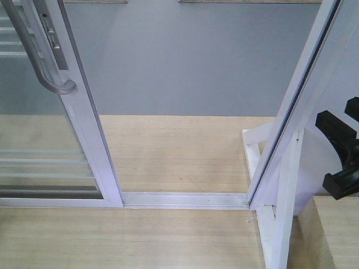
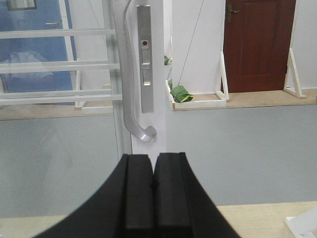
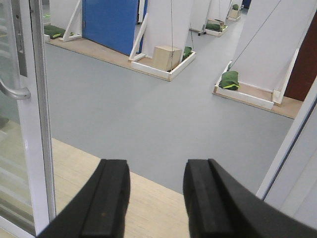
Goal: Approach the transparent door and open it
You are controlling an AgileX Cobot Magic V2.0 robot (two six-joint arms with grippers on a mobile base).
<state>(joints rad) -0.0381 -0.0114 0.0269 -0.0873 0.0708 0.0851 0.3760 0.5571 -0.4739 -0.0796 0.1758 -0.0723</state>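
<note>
The transparent door [image 1: 84, 120] sits at the left of the front view, its white frame edge running down to the floor track [image 1: 185, 199]. A wide gap shows between it and the white jamb [image 1: 291, 106] on the right, w/ grey floor [image 1: 185, 61] visible straight through, so the door looks already slid most of the way open. Judgement: the opening step is done or nearly so.

The curved pull handle [image 2: 130, 74] hangs on the door's stile next to the lock plate [image 2: 144, 59]. In the left wrist view it's directly ahead of and above the left gripper [image 2: 153, 191], apart from it, no contact. That gripper's two black pads are pressed together, nothing between them. It's lined up w/ the handle's lower hook, prob. because that's the spot where a closed tool can push or hook the handle sideways.

The right gripper [image 3: 156, 198] is parted to a moderate width and empty, pointing out thru the doorway toward the far floor. It's well to the right of the door edge, seemingly kept out of the way since the left arm is on the handle side. In the front view a black gripper part [image 1: 342, 151] shows at the far right by the jamb.

Thin horizontal bars [image 1: 45, 162] cross the glass low down.
</note>
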